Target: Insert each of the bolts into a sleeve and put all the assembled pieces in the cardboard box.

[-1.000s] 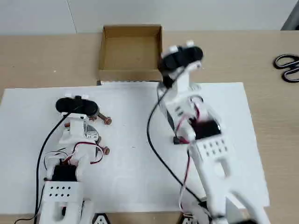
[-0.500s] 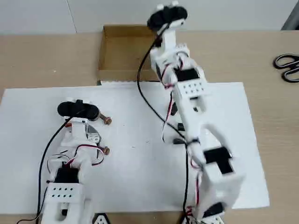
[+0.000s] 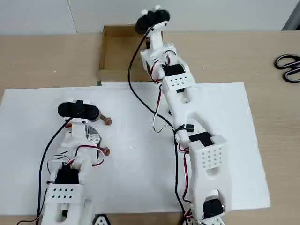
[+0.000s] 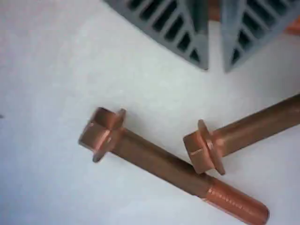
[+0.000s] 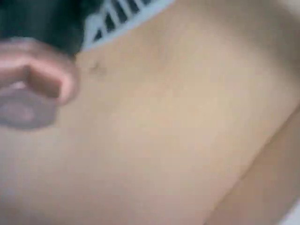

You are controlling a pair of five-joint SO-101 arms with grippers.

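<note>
Two copper bolts (image 4: 154, 164) (image 4: 248, 129) lie on the white paper just below my left gripper (image 4: 214, 65). Its grey ribbed fingers (image 4: 176, 28) stand almost together with nothing between them. From above, the left gripper (image 3: 91, 135) sits just left of two bolt heads (image 3: 107, 121) (image 3: 106, 151). My right arm stretches over the cardboard box (image 3: 101, 51), and the right gripper (image 3: 149, 41) hangs inside the box's right side. Close to the right wrist camera, a copper bolt head (image 5: 35, 79) shows under a dark part (image 5: 42, 23), held over the box floor (image 5: 178, 131).
The white paper sheet (image 3: 131, 183) covers the table in front of the box. Black scissors (image 3: 288, 65) lie at the far right on the wooden table. A black cable runs from the right arm across the paper.
The right arm has swung from just right of the box forward and left, until its gripper is over the box. The left arm has stayed almost still.
</note>
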